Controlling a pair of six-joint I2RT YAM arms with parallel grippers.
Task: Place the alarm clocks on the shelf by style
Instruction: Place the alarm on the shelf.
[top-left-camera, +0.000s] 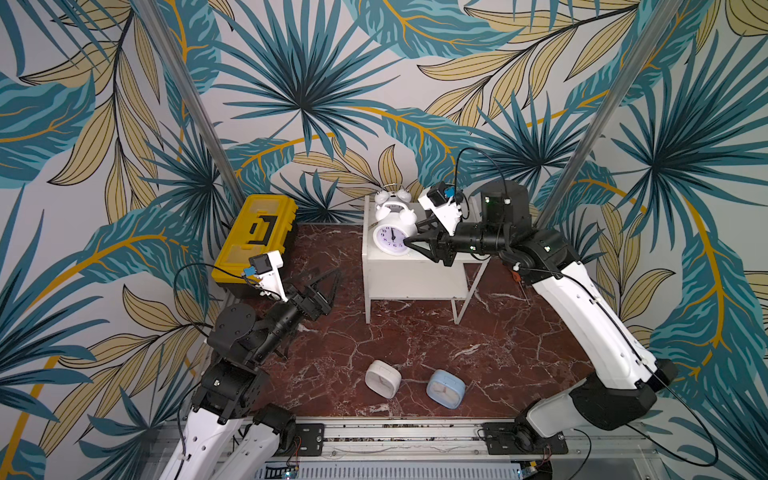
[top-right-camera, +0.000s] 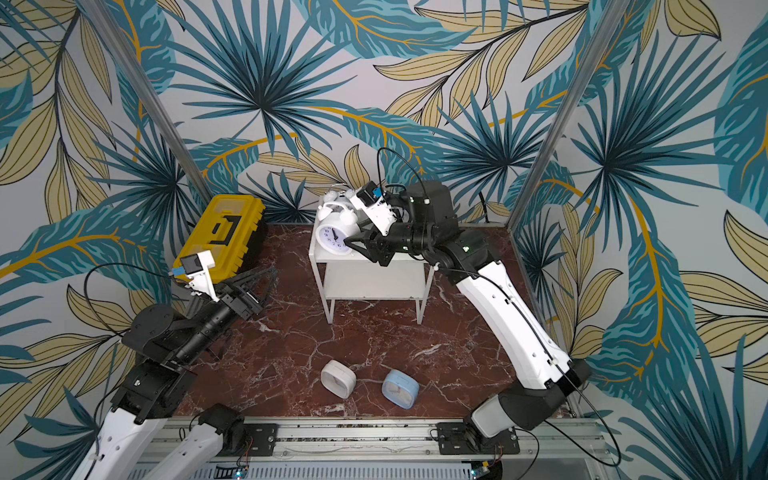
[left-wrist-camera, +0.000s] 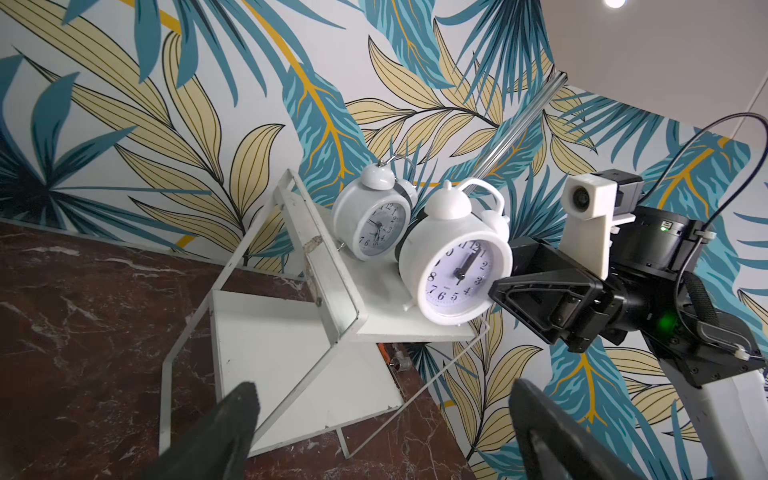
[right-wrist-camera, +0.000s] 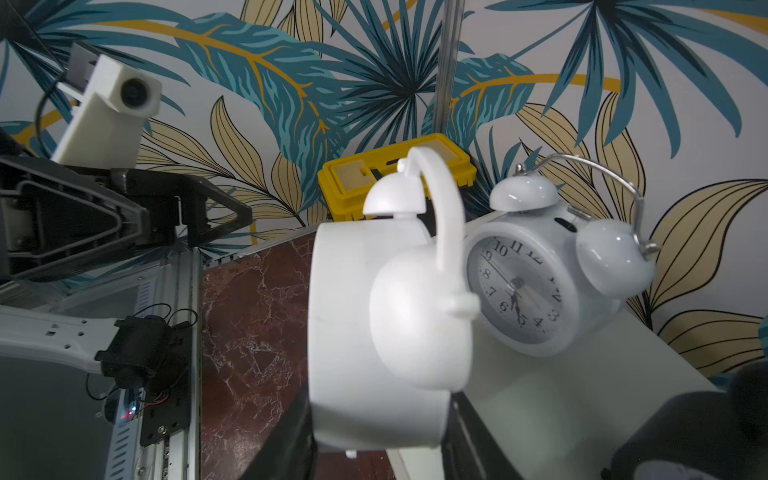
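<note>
The white shelf (top-left-camera: 366, 249) stands at the back of the table. On its top board a white twin-bell alarm clock (top-left-camera: 390, 239) sits at the front, its dial facing forward. My right gripper (top-left-camera: 411, 232) is shut on this clock's body from the right side, and the right wrist view shows the black fingers (right-wrist-camera: 291, 436) pressed on both flanks. A second white twin-bell clock (top-left-camera: 392, 198) stands behind it. A white rounded-square clock (top-left-camera: 383, 379) and a light blue one (top-left-camera: 445, 388) lie near the table's front edge. My left gripper (top-left-camera: 330, 286) hangs open and empty, left of the shelf.
A yellow-and-black toolbox (top-left-camera: 257, 237) sits at the back left, just behind the left gripper. The shelf's lower board (left-wrist-camera: 266, 332) carries nothing. Red marble tabletop (top-left-camera: 415, 345) lies between the shelf and the two square clocks. A metal rail (top-left-camera: 395, 432) runs along the front.
</note>
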